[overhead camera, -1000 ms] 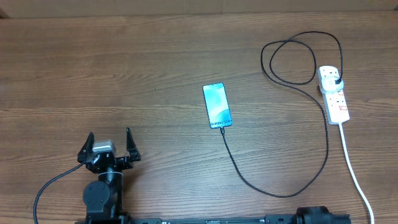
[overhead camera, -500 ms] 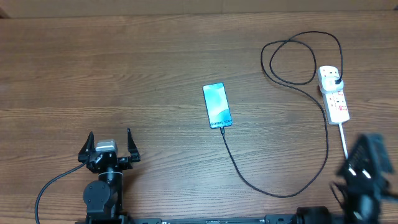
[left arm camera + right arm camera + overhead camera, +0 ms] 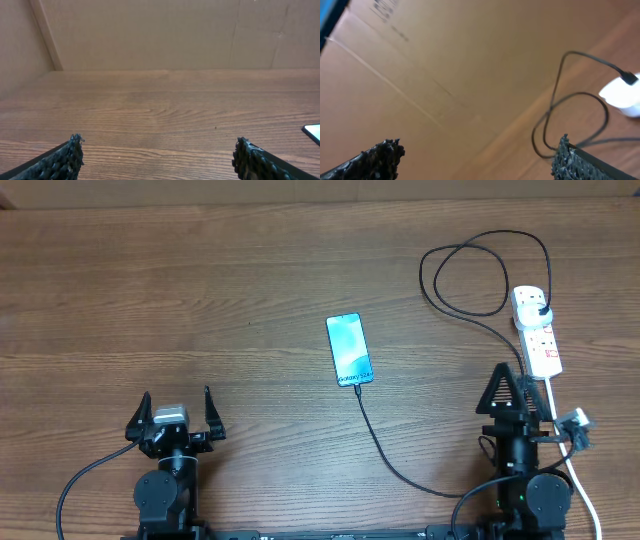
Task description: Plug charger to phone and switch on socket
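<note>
The phone [image 3: 349, 349] is lying flat near the middle of the wooden table [image 3: 200, 270], its screen glowing light blue and the short end with the small text facing the robot. The charger [image 3: 440, 492] is running from that near end in a wide curve toward the robot. It is then going up the right side and making a loose loop before ending at its black plug [image 3: 541, 311], which is sitting in the white adapter on the socket [image 3: 540, 345]. The connector tip is touching the phone's near edge, but I cannot tell whether it is fully seated. The red switch marks on the socket are too small to read, so I cannot tell if it is switched on.

The left gripper [image 3: 177, 393] is waiting at the near left edge, well apart from the phone, with its fingers spread wide and holding nothing. In its wrist view only bare table is showing between the pads. The right gripper [image 3: 510, 380] is hanging near the socket's close end, just beside the thick white cord [image 3: 572, 455], also fully spread and empty. Its wrist view is tilted and is looking past the cable loop toward the cardboard wall [image 3: 445, 60]. In my judgement this arm is being placed here because the socket is lying on its side of the table, while the slack in the cable is letting the phone lie undisturbed.
</note>
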Controlling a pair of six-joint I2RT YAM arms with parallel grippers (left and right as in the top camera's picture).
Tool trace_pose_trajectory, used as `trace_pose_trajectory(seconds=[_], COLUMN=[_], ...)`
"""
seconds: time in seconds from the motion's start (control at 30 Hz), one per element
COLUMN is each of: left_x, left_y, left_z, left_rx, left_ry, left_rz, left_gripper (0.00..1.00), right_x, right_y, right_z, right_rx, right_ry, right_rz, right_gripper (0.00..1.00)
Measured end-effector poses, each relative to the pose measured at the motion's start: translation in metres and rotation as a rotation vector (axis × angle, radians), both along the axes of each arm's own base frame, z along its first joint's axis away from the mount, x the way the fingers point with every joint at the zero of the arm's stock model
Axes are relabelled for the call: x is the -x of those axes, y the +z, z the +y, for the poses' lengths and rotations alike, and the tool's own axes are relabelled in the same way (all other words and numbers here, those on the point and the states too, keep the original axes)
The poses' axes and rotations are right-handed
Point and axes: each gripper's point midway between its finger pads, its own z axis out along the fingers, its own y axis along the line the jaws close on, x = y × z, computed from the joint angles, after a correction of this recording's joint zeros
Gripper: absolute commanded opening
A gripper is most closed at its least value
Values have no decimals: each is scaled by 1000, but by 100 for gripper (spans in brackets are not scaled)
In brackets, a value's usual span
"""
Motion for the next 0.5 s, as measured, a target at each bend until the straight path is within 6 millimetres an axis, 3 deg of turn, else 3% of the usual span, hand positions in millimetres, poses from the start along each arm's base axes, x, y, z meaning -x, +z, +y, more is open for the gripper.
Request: trace_pose_trajectory(seconds=[0.3,0.5], left_x=[0,0], left_y=[0,0], left_z=[0,0], left_rx=[0,0], left_ry=[0,0], left_rz=[0,0], left_gripper=[99,100], right_x=[-4,-3], right_y=[-38,-40], right_z=[-1,-2], right_rx=[22,26], right_ry=[-11,-16], right_rz=[137,143], right_gripper=[100,100])
